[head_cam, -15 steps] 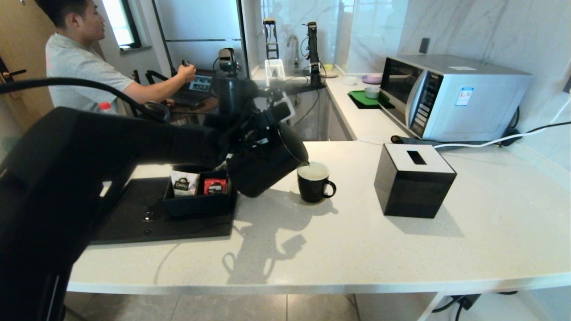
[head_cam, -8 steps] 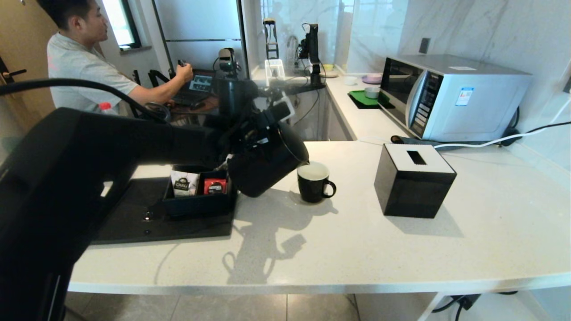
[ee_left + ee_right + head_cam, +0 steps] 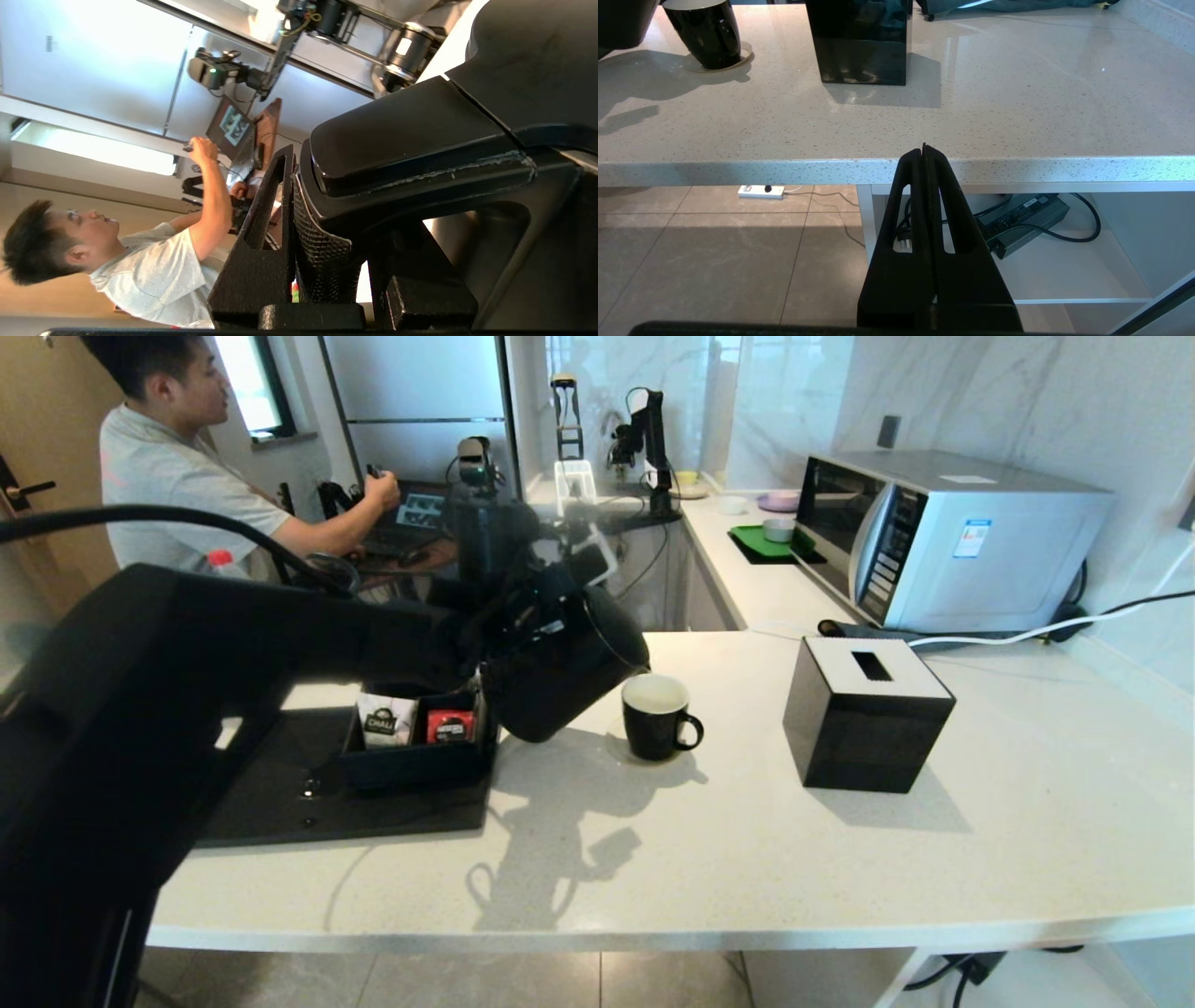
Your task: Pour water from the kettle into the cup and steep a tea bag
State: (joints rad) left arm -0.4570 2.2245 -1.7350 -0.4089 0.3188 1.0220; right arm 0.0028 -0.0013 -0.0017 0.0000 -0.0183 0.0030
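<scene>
The matte black kettle [image 3: 560, 672] hangs tilted over the counter, its mouth just left of and slightly above the cup [image 3: 656, 717]. My left gripper [image 3: 540, 609] is shut on the kettle's loop handle [image 3: 420, 135]; in the left wrist view one finger [image 3: 261, 242] presses the handle's side. The small black mug stands on the white counter with pale liquid in its white inside, and it also shows in the right wrist view as the cup [image 3: 707, 32]. My right gripper [image 3: 924, 150] is shut on nothing, parked in front of the counter's front edge. A tea bag is in view.
A black tray [image 3: 308, 807] at the left holds a black box [image 3: 415, 761] with a white sachet [image 3: 386, 721] and a red sachet [image 3: 450, 725]. A black tissue box [image 3: 868, 714] stands right of the cup. A microwave [image 3: 943, 537] sits at the back right. A person sits behind.
The kettle has hardly moved, and its lip is still close to the cup's rim. The cup and the right arm have not moved.
</scene>
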